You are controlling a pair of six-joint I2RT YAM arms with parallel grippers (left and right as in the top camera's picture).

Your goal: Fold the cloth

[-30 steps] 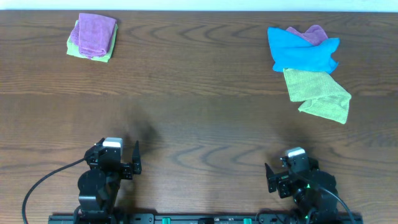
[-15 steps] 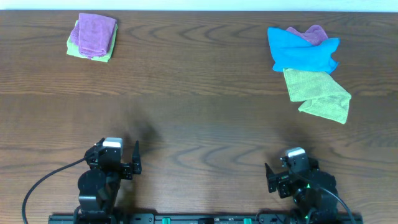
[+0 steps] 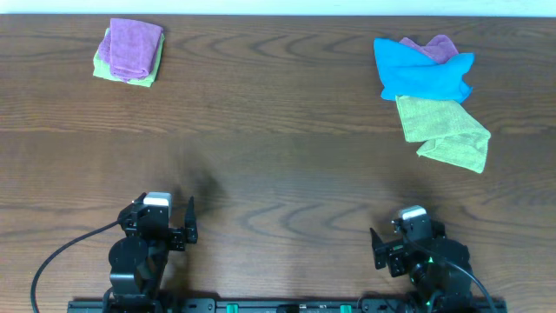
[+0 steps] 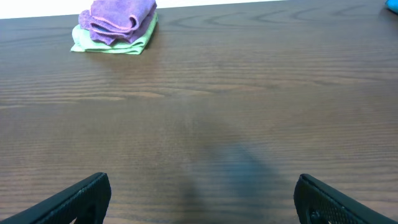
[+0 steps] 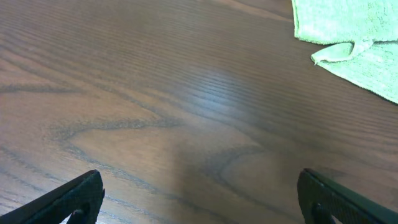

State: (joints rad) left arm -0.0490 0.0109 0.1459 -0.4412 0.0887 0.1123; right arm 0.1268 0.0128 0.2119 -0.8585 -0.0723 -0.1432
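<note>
The lime-green cloth (image 3: 443, 130) lies rumpled and partly doubled over at the right of the wooden table, its top edge tucked under a blue cloth. In the right wrist view, a corner of the cloth (image 5: 354, 31) shows at the upper right. My left gripper (image 3: 162, 221) rests at the front left, far from the cloth. From its own wrist, the left gripper (image 4: 202, 199) stands open over bare wood. My right gripper (image 3: 408, 236) sits at the front right, below the cloth. The right gripper (image 5: 199, 199) is also open and empty.
A bright blue cloth (image 3: 424, 71) lies bunched at the back right with a purple cloth (image 3: 437, 45) peeking from behind it. At the back left, a folded purple cloth (image 3: 132, 45) sits on a folded green one (image 4: 109, 45). The table's far edge (image 3: 278, 14) runs along the top.
</note>
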